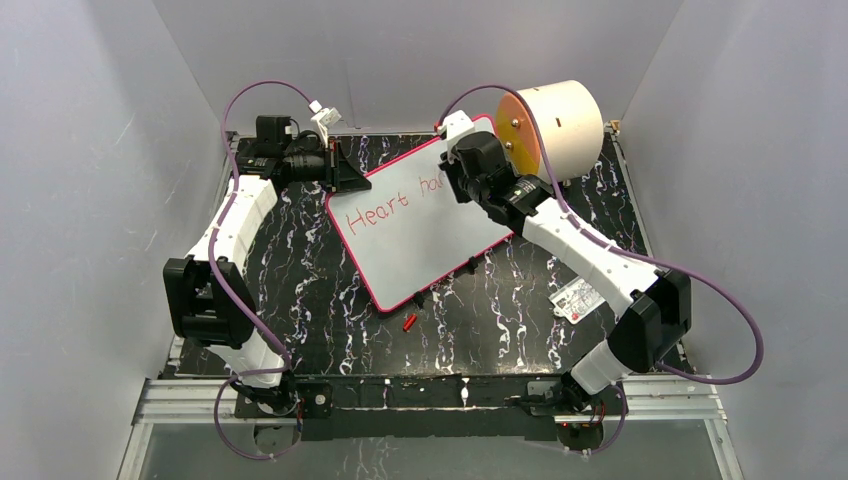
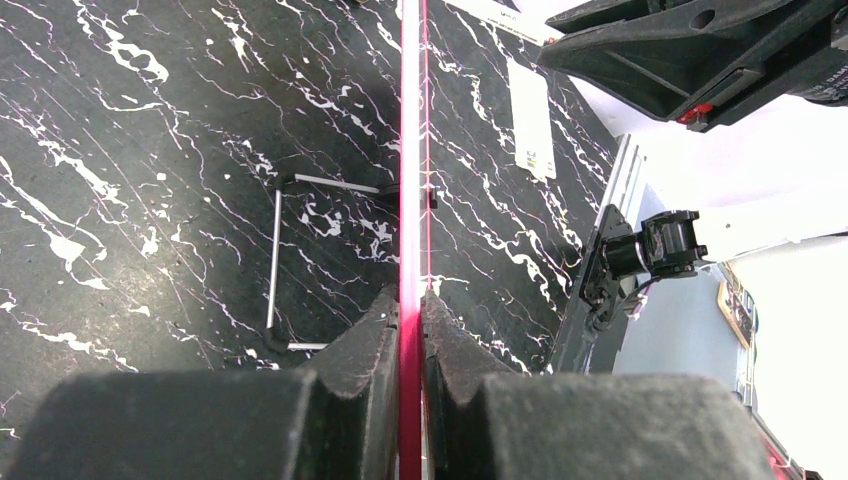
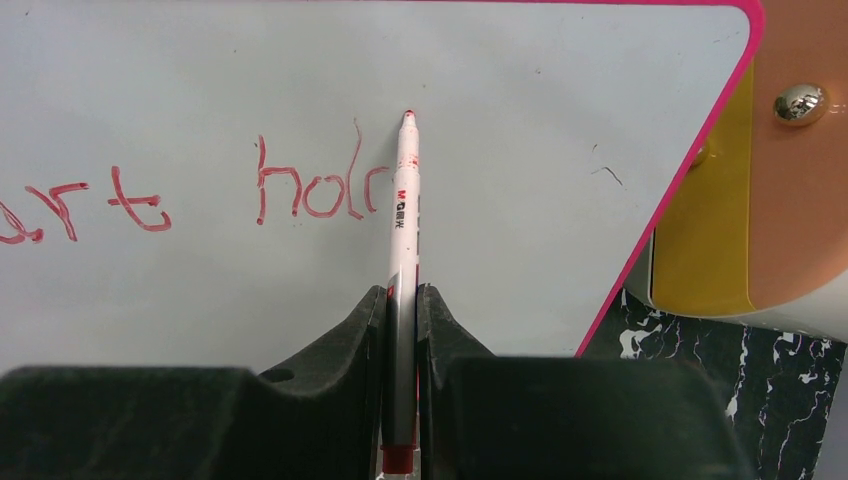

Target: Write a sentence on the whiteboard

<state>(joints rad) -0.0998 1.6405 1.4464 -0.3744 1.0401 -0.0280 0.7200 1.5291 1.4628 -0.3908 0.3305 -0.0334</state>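
The whiteboard (image 1: 425,245) lies aslant across the middle of the black marbled table (image 1: 500,320), its long edges running from left to far right. The left gripper (image 2: 410,300) is clamped on the board at its far left corner, with the pink rim pinched edge-on between both fingers. The right gripper (image 3: 402,295) is closed on a white marker (image 3: 402,210), whose red tip touches the board just right of the last stroke. The sentence (image 1: 378,212) reads "Heart" and then a second word beginning "hol", in red, slanting along the far long edge. Right of the tip, bare board runs on to the rounded far right corner. That corner sits just beside the orange face of a cream cylinder (image 1: 560,125); whether they touch cannot be told. On the near side of the lettering, a wide band of board is blank down to the near rim. A small red cap (image 1: 408,322) lies on the table just off the board's near corner.
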